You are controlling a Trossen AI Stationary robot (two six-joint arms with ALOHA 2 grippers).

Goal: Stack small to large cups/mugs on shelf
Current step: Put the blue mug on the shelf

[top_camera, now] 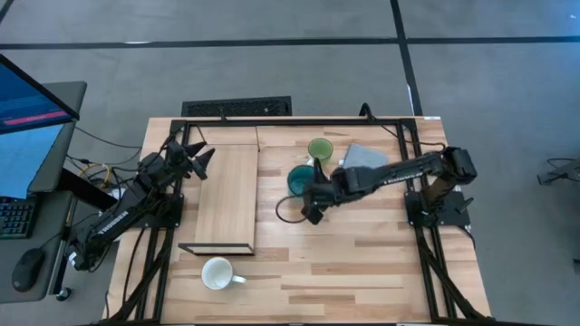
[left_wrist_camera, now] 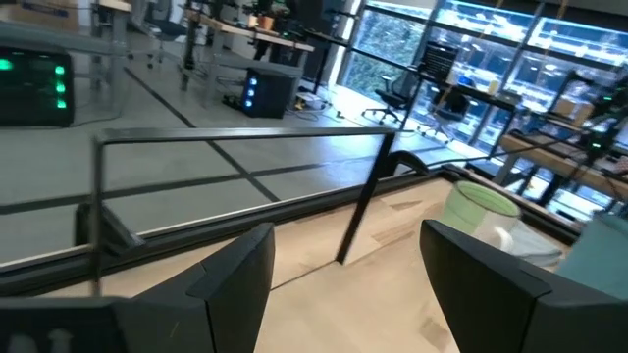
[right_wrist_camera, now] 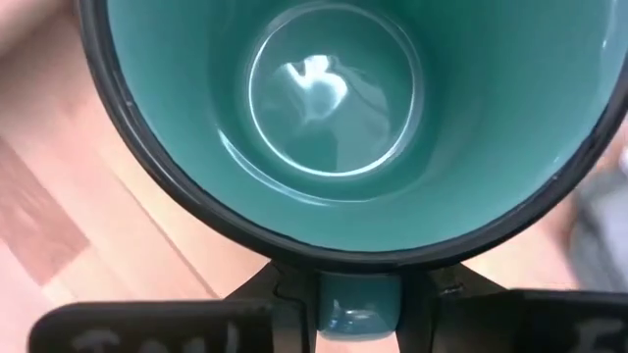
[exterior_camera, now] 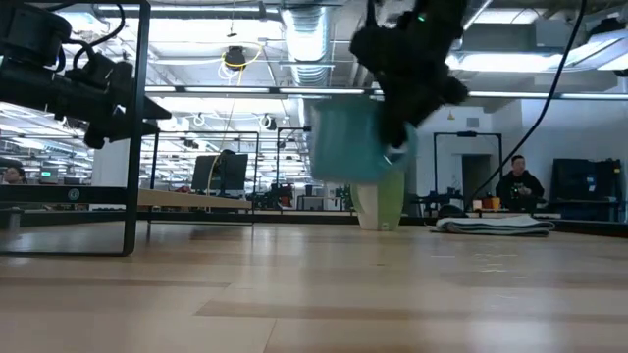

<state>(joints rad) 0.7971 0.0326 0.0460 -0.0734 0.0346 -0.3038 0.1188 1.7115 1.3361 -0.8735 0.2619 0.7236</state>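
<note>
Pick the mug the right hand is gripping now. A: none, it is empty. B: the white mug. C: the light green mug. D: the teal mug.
D: the right hand clamps the teal mug by its handle, lifted off the table in the low view, while the light green mug and white mug stand free.
</note>
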